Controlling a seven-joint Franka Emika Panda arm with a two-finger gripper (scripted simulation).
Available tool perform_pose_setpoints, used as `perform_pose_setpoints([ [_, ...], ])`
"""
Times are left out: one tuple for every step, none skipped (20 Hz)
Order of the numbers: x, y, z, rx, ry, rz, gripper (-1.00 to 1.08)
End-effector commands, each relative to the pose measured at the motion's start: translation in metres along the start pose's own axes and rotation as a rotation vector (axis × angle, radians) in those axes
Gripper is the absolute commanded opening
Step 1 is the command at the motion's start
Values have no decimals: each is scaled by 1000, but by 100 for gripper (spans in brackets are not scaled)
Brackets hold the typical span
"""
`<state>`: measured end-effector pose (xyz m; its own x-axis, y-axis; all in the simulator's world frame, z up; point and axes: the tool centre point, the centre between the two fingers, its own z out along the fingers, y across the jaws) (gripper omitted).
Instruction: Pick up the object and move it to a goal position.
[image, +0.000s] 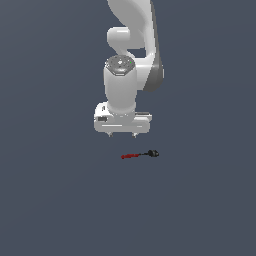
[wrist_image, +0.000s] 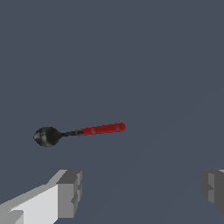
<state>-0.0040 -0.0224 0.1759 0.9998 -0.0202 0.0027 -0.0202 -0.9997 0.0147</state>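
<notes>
Fingers spread wide, rod beyond, clear of both.

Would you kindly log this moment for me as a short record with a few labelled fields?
object: small spoon-like rod, red handle, dark stem, black knob end
object state: lying flat on the grey floor, untouched
gripper: pointing down, above the rod
jaws: open, nothing between them
contact: none; rod lies clear of both fingers
task stage: rod not yet grasped

We see the white two-fingered gripper hanging just above the tiny red-and-black rod, its fingers apart, touching nothing.
</notes>
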Motion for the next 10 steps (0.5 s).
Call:
perform_pose_setpoints([
  [0, 0, 0, 0, 0, 0, 100],
  [0, 0, 0, 0, -1, -1, 100],
  [-1, -1, 1, 0, -3, -5, 100],
  [-1, -2, 2, -1, -6, -10, 100],
  [-2, -3, 3, -1, -10, -18, 100],
  [-3, -5, 4, -2, -15, -28, 100],
  [-5, -7, 6, -2, -21, -40, 100],
  [-6, -9, 8, -3, -27, -50, 100],
  [-7, -10, 9, -3, -31, -59, 100],
  [-8, -11, 10, -4, -35, -64, 100],
])
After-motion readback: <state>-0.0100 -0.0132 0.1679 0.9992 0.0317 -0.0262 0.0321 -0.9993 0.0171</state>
